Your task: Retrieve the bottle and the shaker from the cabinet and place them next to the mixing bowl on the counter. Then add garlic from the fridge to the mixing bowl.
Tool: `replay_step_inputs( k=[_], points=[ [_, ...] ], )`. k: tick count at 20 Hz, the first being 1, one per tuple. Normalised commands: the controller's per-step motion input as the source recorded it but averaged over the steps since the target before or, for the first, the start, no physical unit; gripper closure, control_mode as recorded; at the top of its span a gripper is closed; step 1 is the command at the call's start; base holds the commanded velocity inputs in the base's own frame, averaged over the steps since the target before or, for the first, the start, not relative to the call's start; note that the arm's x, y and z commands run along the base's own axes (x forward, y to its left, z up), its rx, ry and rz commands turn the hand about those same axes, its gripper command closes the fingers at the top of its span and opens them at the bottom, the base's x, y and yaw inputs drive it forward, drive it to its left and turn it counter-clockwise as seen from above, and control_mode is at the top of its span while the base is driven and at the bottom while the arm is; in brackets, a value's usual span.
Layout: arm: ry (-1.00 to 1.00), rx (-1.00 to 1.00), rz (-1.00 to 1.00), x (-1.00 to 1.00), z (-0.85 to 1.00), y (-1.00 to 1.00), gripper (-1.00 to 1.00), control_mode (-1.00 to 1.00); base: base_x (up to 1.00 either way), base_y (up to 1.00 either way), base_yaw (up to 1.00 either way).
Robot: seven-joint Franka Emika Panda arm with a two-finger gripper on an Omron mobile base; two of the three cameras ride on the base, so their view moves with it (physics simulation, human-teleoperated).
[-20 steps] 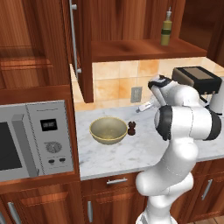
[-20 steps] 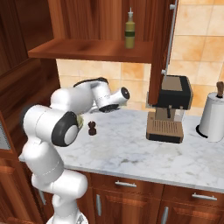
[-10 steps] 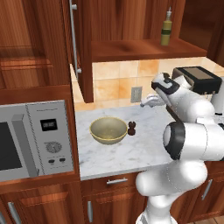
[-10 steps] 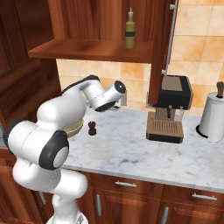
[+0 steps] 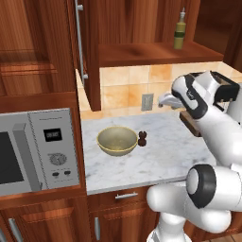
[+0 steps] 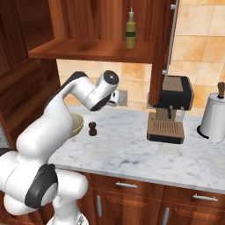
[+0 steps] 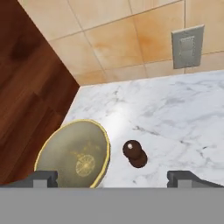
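Observation:
The green bottle (image 5: 179, 30) (image 6: 130, 30) stands upright on the open cabinet's shelf (image 5: 156, 51). On the marble counter (image 5: 156, 156), the small dark brown shaker (image 5: 142, 138) (image 6: 92, 128) (image 7: 134, 153) stands just right of the yellow-rimmed mixing bowl (image 5: 117, 140) (image 7: 74, 155). In the right base view my arm partly covers the bowl (image 6: 78, 123). My gripper (image 5: 163, 100) (image 6: 115, 97) (image 7: 113, 178) hovers open above the counter near the back wall, up and to the right of the shaker. It looks down on shaker and bowl, with nothing between its fingers.
A microwave (image 5: 33, 146) is built in left of the counter. A coffee machine (image 6: 171, 110) and a paper towel roll (image 6: 214, 116) stand to the right. The cabinet door (image 5: 87, 52) hangs open higher than the bowl. A wall socket (image 7: 187, 46) sits on the tiled backsplash.
My hand has risen and drawn a little right, away from the shaker, while the elbow swung down to the right. Shaker, bowl and bottle have not moved.

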Motion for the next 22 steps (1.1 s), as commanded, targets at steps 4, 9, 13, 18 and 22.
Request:
replay_step_inputs(
  k=[4, 9, 13, 18, 22],
  points=[
    [-0.08, -0.11, -0.03, -0.30, 0.50, 0.00, -1.00, -1.00, 0.00, 0.00, 0.00],
    [-0.13, -0.19, -0.03, -0.14, 0.32, -0.01, -1.00, -1.00, 0.00, 0.00, 0.00],
    [-0.02, -0.13, -0.09, -0.24, 0.83, -0.08, -1.00, -1.00, 0.00, 0.00, 0.00],
    [-0.02, -0.03, -0.19, -0.26, 1.00, -0.13, -1.00, -1.00, 0.00, 0.00, 0.00],
    [-0.16, 0.00, -0.23, -0.08, 0.87, -0.09, -1.00, -1.00, 0.00, 0.00, 0.00]
  ],
)
